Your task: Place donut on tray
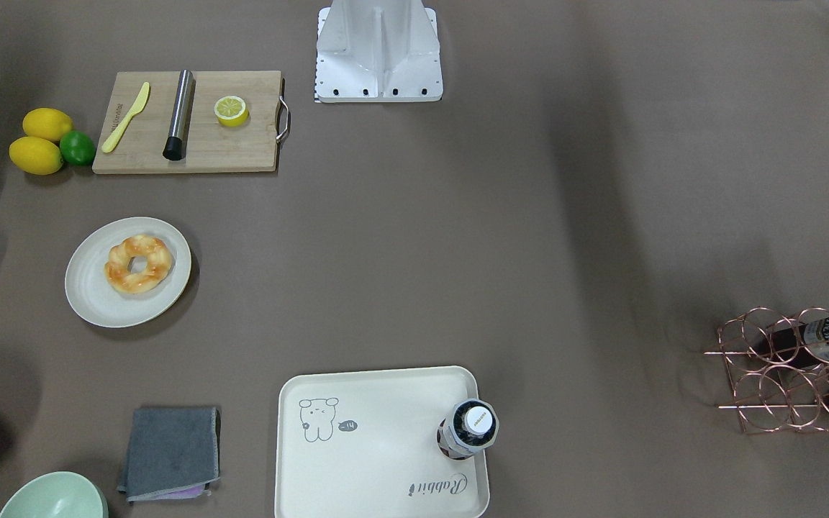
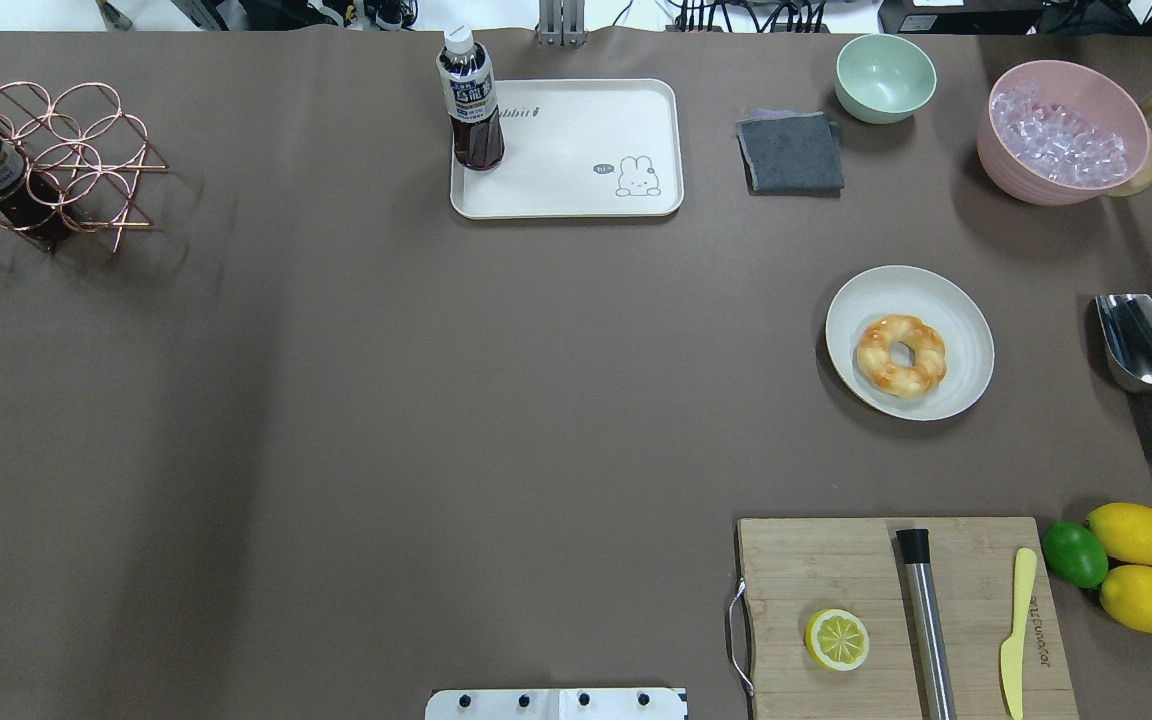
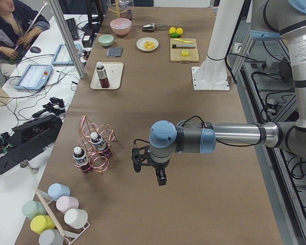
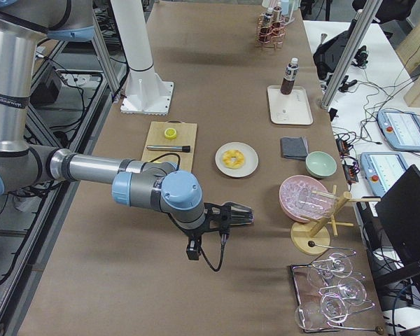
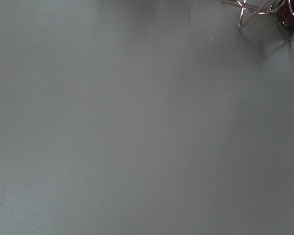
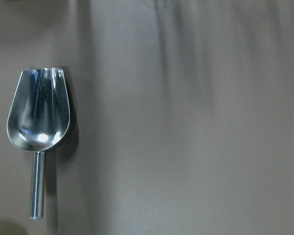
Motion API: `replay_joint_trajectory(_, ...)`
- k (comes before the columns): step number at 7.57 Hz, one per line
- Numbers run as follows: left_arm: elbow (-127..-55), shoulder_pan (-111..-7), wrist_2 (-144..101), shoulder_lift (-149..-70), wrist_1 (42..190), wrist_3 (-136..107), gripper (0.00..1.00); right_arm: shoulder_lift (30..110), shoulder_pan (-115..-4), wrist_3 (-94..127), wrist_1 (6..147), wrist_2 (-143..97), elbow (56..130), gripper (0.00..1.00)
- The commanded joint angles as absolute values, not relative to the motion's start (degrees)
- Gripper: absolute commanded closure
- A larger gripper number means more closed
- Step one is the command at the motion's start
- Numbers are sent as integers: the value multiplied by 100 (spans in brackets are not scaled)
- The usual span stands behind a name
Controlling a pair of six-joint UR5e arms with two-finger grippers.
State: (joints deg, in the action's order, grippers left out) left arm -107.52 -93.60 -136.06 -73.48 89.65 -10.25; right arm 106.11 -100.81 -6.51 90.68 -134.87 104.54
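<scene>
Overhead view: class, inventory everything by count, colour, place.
donut: 1, golden, on plate
plate: 1, off-white, robot's right
tray: 1, cream, far edge
rack: 1, copper, far left
bottles: 2, dark, on tray, in rack
board: 1, wooden, near right
lemon half: 1, yellow, on board
rod: 1, steel, on board
knife: 1, yellow, on board
lemons: 2, yellow, beside board
lime: 1, green, by lemons
scoop: 1, silver, right edge
cloth: 1, grey, beside tray
bowls: 2, green, pink, far right
robot base: 1, white, near edge
</scene>
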Motion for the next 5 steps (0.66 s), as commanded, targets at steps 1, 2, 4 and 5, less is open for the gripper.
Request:
replay_joint_trajectory(1,-10758,-9369,-13605,-7348,8974,-1020,1,10573,-10081,-624,9062,-13509,10503,0)
replay_joint_trajectory(2,-10758,-9369,-13597,-7348,8974,-1011,1,10443,-9977,-276,9079,-13526,10529,0)
replay_joint_trajectory(4,-10767,-9369,-13597,-7356,8974,-1011,1,10135,-9390,672,9062,-13693,10599,0)
replay_joint_trajectory(5,-10749,-9369,-13597,-7348,8974,-1011,1,10038,-8908,1347,8870,-13693,10661,1)
